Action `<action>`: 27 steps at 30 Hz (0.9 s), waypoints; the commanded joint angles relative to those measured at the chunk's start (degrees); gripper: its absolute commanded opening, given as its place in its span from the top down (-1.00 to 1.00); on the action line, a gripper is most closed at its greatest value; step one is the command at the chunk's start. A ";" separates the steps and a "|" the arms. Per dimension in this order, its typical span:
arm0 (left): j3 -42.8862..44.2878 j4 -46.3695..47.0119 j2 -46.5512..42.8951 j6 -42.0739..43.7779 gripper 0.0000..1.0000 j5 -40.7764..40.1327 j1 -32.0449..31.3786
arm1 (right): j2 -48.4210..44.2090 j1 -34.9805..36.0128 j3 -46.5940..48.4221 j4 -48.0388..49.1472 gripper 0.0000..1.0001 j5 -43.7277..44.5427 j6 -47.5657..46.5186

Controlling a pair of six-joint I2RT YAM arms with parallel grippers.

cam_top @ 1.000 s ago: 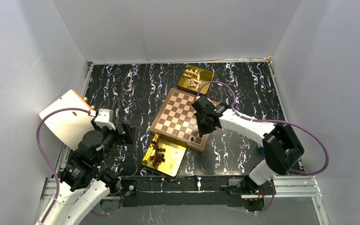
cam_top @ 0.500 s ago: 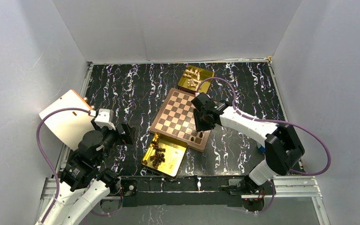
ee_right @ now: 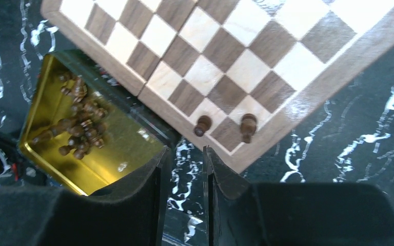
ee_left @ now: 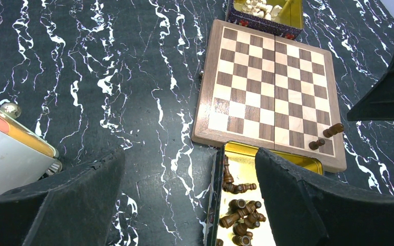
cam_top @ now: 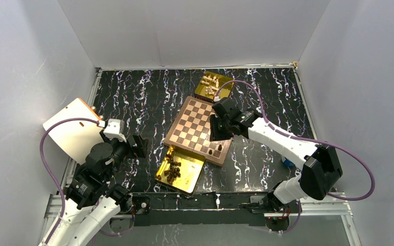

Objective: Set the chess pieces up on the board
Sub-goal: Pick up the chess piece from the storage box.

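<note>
The right gripper (ee_right: 185, 152) is held narrowly parted and empty over the board (ee_right: 246, 66) corner, where two dark pieces (ee_right: 201, 124) are stood. The other dark chessmen (ee_right: 77, 133) are heaped in the gold tray (ee_right: 128, 154), toward lower left. The left gripper (ee_left: 189, 160) is spread wide, empty.

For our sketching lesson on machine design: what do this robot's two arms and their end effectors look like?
The left arm and right arm are built from smooth white shell links joined by chunky black motor housings. A purple cable loops loosely along each. The left end effector and right end effector each have two flat black fingers with a matte, felt-like face. No readable markings show.
</note>
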 commanded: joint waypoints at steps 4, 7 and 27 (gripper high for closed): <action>-0.58 0.89 0.09 -0.15 -0.87 -0.22 0.37 | -2.73 6.13 -1.15 8.89 0.27 -3.29 3.78; -0.56 0.91 0.10 -0.09 -0.87 -0.22 0.37 | -1.75 8.94 -1.45 10.99 0.27 -3.29 4.72; -0.24 0.65 -2.32 0.11 -0.87 -0.93 0.37 | 13.52 19.96 1.48 24.12 0.20 -13.43 6.54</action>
